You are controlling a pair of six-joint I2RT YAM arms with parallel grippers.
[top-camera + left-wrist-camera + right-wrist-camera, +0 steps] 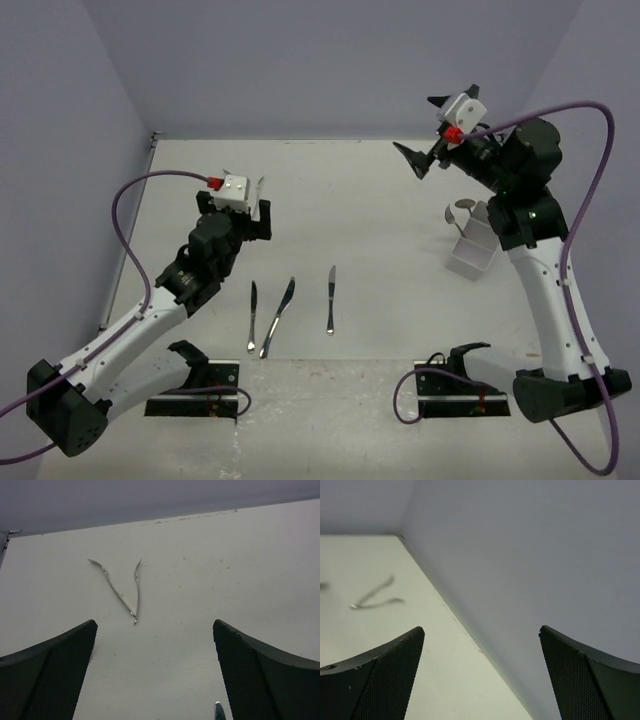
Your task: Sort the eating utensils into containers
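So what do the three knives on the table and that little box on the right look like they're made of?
The left knife, middle knife and right knife: polished metal, probably stainless steel, going by the silver colour and bright glints. The box: likely thin plastic, pale and matte, its walls looking faintly translucent, though it is too small to be sure.

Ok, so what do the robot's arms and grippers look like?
The left arm and right arm have white shells with black joints, each trailing a purple cable. A white box with a red fitting sits on each wrist. The left gripper and right gripper have black, wedge-shaped, mesh-textured fingers.
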